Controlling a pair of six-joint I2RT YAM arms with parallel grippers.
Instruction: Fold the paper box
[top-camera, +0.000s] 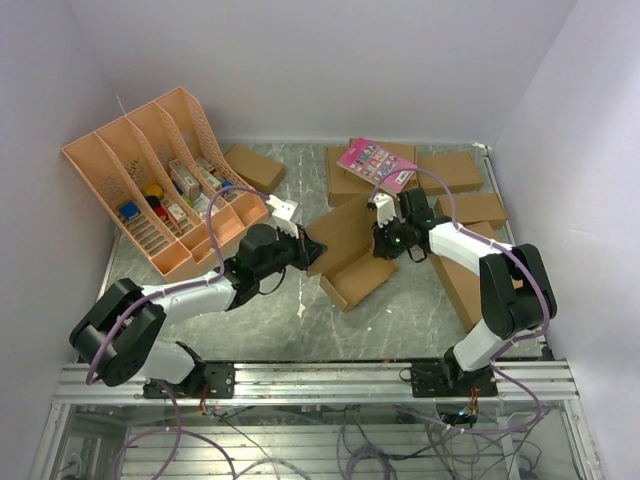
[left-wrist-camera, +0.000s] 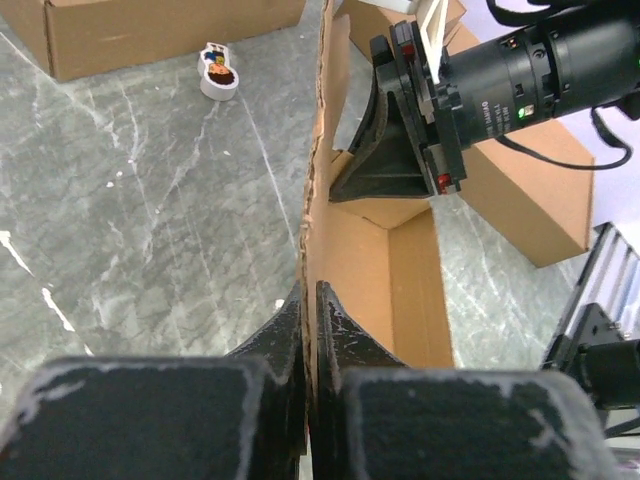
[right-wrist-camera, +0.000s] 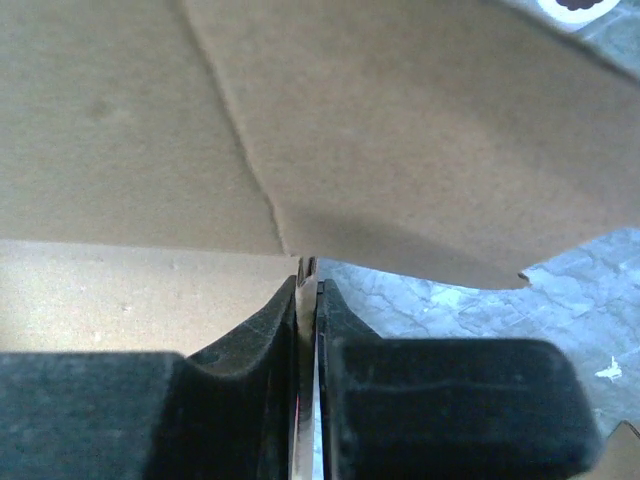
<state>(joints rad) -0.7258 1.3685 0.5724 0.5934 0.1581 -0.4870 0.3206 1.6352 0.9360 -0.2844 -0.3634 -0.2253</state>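
At the far left an orange rack (top-camera: 150, 185) is seen on the grey marbled table (top-camera: 250, 320), with small packets held in its slots. Just right of it a small carton (top-camera: 255, 167) is laid. A white tag (left-wrist-camera: 218, 72) is found on the table close to a carton in the left wrist view.

The left gripper (top-camera: 318, 252) is stretched rightward from the near left. Its jaws are pressed together on the left edge of the paper box (top-camera: 345, 240), and in the left wrist view the cardboard is seen pinched upright between the two black fingers (left-wrist-camera: 350, 345).

The paper box is placed at the middle of the table, between the two grippers. It is part-folded: one panel is raised, and an open trough-shaped part is rested on the table on the near side.

The right side of the trough-shaped part is clamped by the right gripper (top-camera: 378, 238); in the right wrist view a thin cardboard edge is seen nipped between its closed jaws.

Beyond that gripper a pink card (top-camera: 375, 163) is carried on a brown carton (top-camera: 345, 185). More flat cartons (top-camera: 465, 170) are spread along the far right.
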